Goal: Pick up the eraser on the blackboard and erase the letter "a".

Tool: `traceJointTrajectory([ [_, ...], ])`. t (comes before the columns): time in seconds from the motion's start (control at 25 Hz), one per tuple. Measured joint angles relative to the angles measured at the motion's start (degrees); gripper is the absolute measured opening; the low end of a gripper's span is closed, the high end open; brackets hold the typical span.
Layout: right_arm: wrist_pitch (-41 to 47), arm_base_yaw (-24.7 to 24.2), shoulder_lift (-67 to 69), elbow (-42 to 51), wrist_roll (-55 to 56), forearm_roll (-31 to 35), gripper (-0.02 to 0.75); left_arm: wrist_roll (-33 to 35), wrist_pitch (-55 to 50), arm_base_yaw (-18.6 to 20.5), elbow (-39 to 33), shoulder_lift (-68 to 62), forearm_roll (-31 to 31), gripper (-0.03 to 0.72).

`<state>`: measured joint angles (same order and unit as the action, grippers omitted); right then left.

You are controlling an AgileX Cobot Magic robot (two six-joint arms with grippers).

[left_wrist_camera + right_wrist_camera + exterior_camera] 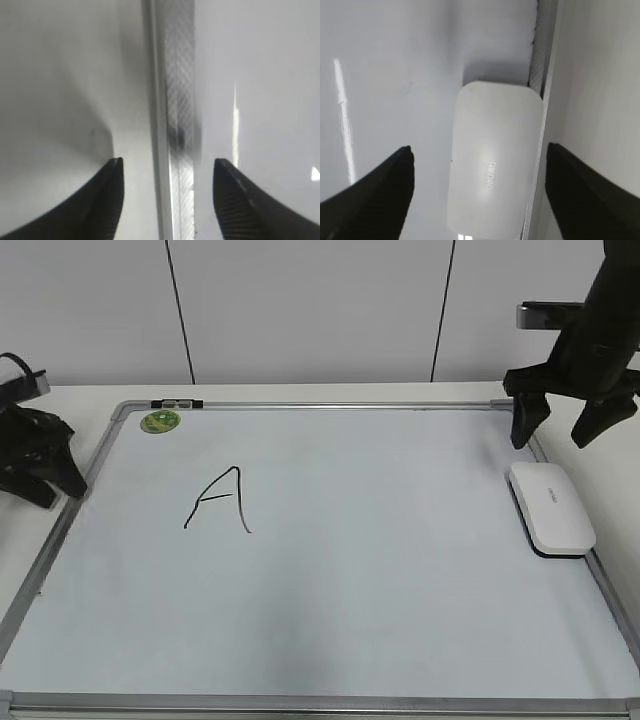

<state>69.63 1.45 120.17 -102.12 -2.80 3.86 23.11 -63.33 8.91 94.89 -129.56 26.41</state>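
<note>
The right gripper (572, 432) is hanging wide open just above the far end of the eraser (551, 507), not touching it. The eraser is lying flat on the board (400, 570), tight against the board's right frame. Its long side is running along that frame, one short end pointing to the far edge. The big letter "A" (220, 500) is sitting well to the left of the eraser. The left gripper (35, 465) is opening over the board's left frame.
</note>
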Motion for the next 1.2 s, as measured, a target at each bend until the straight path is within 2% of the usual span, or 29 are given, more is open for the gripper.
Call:
traceJointTrajectory([
  [0.12,0.1,0.0,-0.3,0.0,-0.4,0.4,0.597,-0.1,-3.4,0.0,4.6,0.0,0.0,0.467],
  [0.32,0.2,0.0,-3.3,0.0,-0.8,0.5,0.595,-4.5,-5.2,0.0,11.6,0.5,-0.4,0.491],
  [0.68,0.5,0.0,-13.9,0.7,-0.9,0.7,0.594,-8.6,-6.7,-2.4,11.9,13.4,-6.8,0.494],
  [1.04,1.7,0.0,-30.1,6.0,-1.2,0.9,0.593,-10.1,-7.4,-6.1,11.8,29.4,-9.8,0.494],
  [1.2,2.0,0.0,-36.2,7.0,-1.4,1.1,0.593,-10.5,-7.9,-6.8,7.4,38.3,-10.2,0.494],
])
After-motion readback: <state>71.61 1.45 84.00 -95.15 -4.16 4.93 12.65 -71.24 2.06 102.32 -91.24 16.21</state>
